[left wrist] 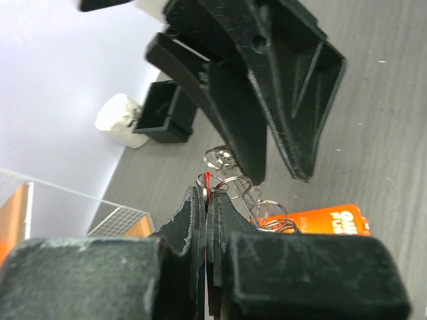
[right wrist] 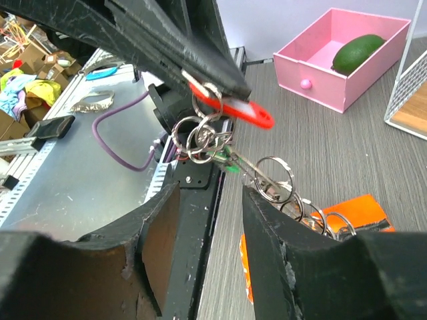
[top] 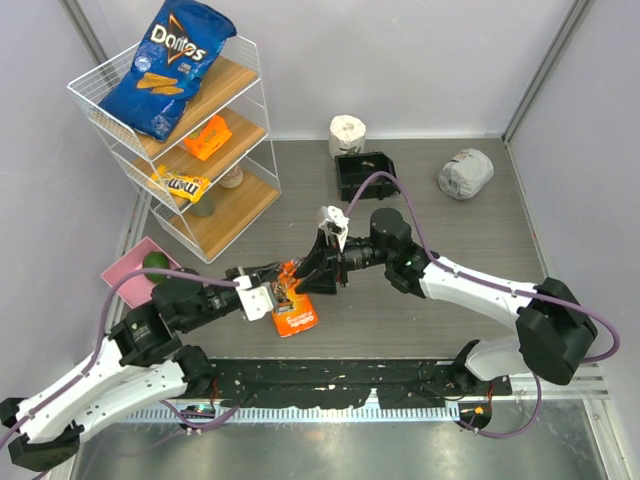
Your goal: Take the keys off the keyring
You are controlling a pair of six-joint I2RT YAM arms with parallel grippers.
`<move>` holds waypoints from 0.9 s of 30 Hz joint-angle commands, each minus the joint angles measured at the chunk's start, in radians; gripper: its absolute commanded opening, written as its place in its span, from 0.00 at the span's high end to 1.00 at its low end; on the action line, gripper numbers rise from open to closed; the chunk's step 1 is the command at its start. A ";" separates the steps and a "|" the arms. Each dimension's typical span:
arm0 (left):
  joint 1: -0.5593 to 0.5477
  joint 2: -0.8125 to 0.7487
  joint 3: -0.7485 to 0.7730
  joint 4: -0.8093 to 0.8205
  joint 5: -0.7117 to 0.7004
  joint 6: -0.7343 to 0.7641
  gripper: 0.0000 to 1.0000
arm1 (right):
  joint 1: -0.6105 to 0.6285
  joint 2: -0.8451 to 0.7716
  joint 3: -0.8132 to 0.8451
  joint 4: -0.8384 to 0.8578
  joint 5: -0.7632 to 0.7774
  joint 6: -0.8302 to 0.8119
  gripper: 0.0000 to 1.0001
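Right gripper (right wrist: 208, 200), nearest the lens, stands spread and empty; the left gripper (right wrist: 223, 85) is clenched on the red-headed key (right wrist: 245, 115). The keyring (right wrist: 200, 137), a chain of silvery wire loops, hangs below it, trailing toward 4 o'clock over the orange packet (right wrist: 363, 212). The green-headed key (right wrist: 227, 162) appears threaded on it, so removal is judged barely begun.

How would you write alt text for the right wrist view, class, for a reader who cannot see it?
The left end effector pinches a red-headed key; a chain of silvery rings trails from it toward the open right end effector. Behind, a pink box holds a green fruit.
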 commanded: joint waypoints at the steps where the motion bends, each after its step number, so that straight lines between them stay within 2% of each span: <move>1: 0.002 0.055 0.057 0.009 0.121 -0.046 1.00 | 0.003 -0.066 -0.032 0.064 0.004 -0.018 0.51; 6: 0.002 0.102 0.062 -0.019 0.113 -0.056 1.00 | 0.002 -0.126 -0.087 0.140 0.011 -0.027 0.51; 14: 0.003 0.127 0.033 0.017 0.073 -0.090 1.00 | 0.003 -0.111 -0.076 0.103 0.037 -0.057 0.52; 20: 0.002 0.134 0.016 0.032 0.021 -0.107 1.00 | 0.008 -0.114 -0.067 0.022 0.198 -0.092 0.53; 27: 0.002 0.154 0.032 0.009 0.035 -0.116 1.00 | 0.022 -0.115 -0.078 0.032 0.247 -0.109 0.58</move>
